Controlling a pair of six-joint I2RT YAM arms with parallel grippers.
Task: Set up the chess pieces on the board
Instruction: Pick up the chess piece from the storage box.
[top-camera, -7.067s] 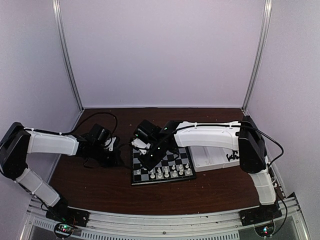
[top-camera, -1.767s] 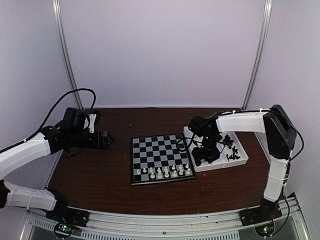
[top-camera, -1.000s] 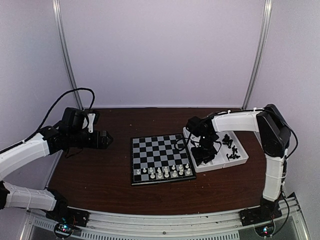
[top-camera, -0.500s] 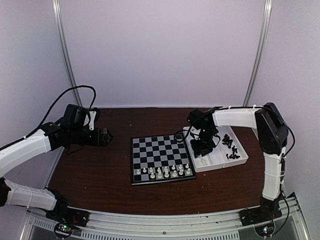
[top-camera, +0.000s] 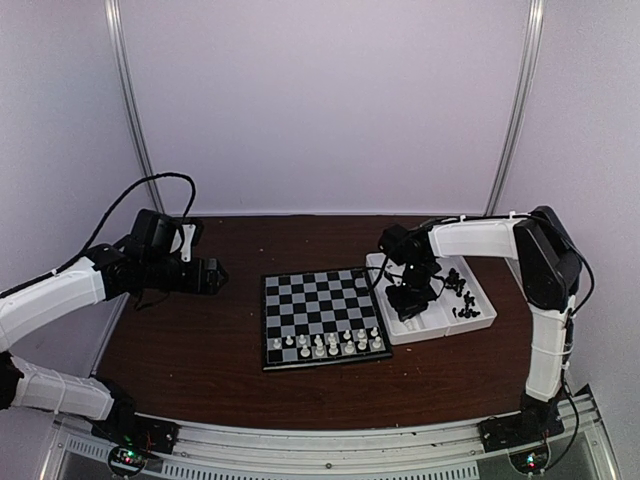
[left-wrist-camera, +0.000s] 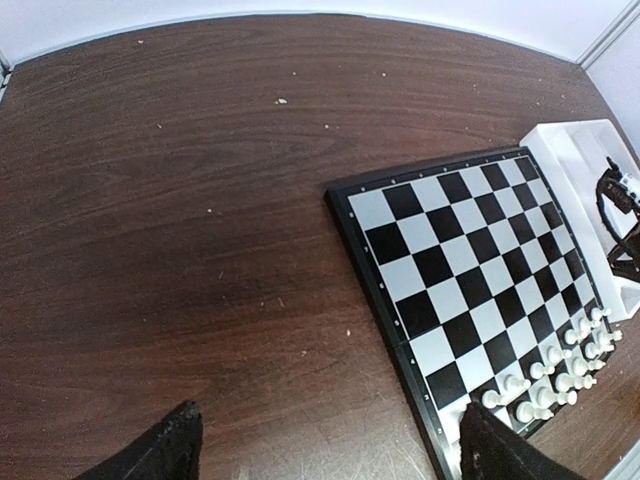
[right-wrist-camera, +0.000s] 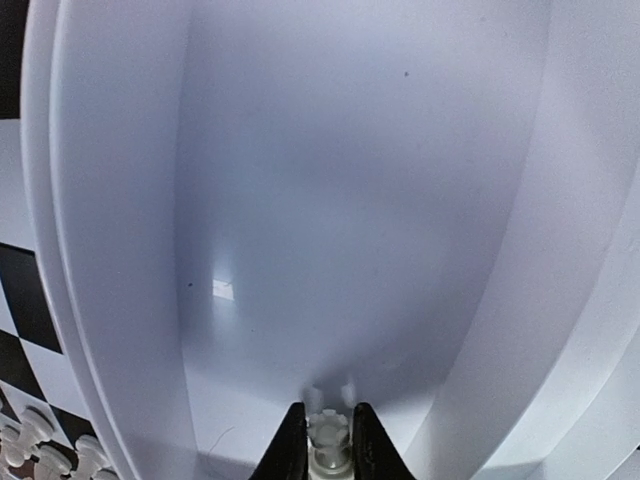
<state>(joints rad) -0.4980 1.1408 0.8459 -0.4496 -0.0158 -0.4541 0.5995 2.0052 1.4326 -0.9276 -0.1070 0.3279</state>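
Observation:
My right gripper (right-wrist-camera: 328, 440) is down in the left compartment of the white tray (right-wrist-camera: 120, 250), shut on a small white chess piece (right-wrist-camera: 328, 452) with a notched crown top. The top view places this gripper (top-camera: 408, 300) over the tray (top-camera: 440, 328), beside the board (top-camera: 315, 300). White chess pieces (top-camera: 330, 345) fill the board's two near rows except the left end of the nearest one; its other squares are bare. Black chess pieces (top-camera: 460, 290) lie loose in the tray's right compartment. My left gripper (top-camera: 212, 275) hangs open above the table left of the board (left-wrist-camera: 470, 260), nothing between its fingers (left-wrist-camera: 180, 445).
The brown table (top-camera: 200, 350) stretches left of and in front of the board. Pale walls and two metal corner posts (top-camera: 135, 110) close in the back. The tray sits against the board's right edge, with the white pieces (left-wrist-camera: 560, 370) close to it.
My right gripper has closed its jaws onto the white piece inside the tray, shifting slightly there. The left arm has barely moved and stays open.

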